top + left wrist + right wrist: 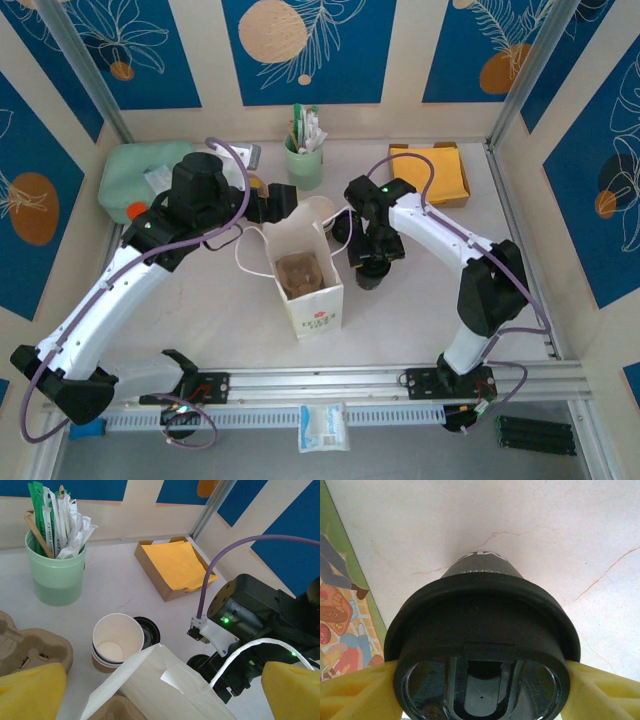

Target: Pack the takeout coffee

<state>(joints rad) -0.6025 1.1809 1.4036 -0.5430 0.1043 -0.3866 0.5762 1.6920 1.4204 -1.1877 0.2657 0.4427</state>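
The takeout coffee (480, 625) is a dark cup under a round black lid. My right gripper (480, 692) is shut on it, with a yellow finger pressed to each side of the lid. From above, the cup (371, 274) is just right of the open white paper bag (312, 268), under the right gripper (372, 250). I cannot tell whether it rests on the table. My left gripper (286, 200) is at the bag's back rim. It stands open (160, 695), its fingers far apart on either side of the bag's top edge (165, 680).
A brown pulp carrier (299, 273) lies inside the bag. Behind the bag are stacked empty cups (116, 641) and black lids (148, 629). A mint-green cup of stirrers (304, 160) and a tray of yellow napkins (432, 172) stand at the back. More pulp carriers (30, 647) lie left.
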